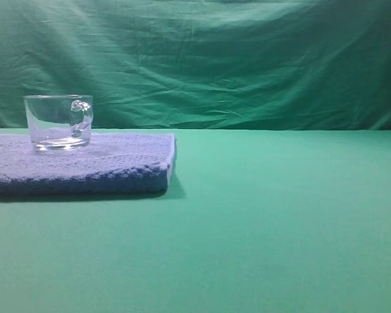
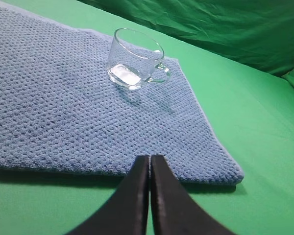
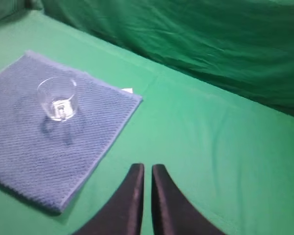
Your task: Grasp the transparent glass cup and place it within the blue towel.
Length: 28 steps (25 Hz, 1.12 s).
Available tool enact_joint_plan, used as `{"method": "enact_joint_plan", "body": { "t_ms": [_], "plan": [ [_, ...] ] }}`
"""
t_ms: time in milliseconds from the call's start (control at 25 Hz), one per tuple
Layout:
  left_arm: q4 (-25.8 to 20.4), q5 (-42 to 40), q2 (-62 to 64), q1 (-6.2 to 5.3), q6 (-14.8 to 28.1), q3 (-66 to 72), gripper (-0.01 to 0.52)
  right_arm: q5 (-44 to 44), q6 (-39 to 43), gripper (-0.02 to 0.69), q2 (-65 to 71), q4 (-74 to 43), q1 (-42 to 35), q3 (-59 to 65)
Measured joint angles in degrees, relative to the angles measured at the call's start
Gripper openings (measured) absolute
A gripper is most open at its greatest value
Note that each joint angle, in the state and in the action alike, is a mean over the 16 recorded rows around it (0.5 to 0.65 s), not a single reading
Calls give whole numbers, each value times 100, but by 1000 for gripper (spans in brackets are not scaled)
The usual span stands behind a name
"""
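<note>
Standing upright on the blue towel (image 1: pixel 85 166), the transparent glass cup (image 1: pixel 58 122) shows its handle at three o'clock; left gripper (image 2: pixel 150 164) and right gripper (image 3: pixel 147 171) both clenched, empty.

Glass cup (image 3: pixel 58 98) upright on blue towel (image 3: pixel 49 147)

One transparent glass cup (image 1: pixel 58 122), one blue towel (image 1: pixel 78 166), one green table cloth (image 1: pixel 280 222), two tools: left tool (image 2: pixel 150 159), right tool (image 3: pixel 147 169).

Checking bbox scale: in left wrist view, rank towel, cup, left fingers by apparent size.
1. blue towel, by far the largest.
2. left gripper fingers, inflated by nearness to the camera.
3. transparent glass cup, smallest.
</note>
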Motion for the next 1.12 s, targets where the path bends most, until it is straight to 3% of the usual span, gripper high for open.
{"method": "enact_joint_plan", "body": {
  "t_ms": [600, 1120],
  "plan": [
    [0, 0, 0, 0, 0, 0, 0, -1718, 39, 48, -2959, -4, -1806, 3835],
    [0, 0, 0, 0, 0, 0, 0, -2148, 47, 48, -3632, 102, -2420, 5232]
  ]
}}
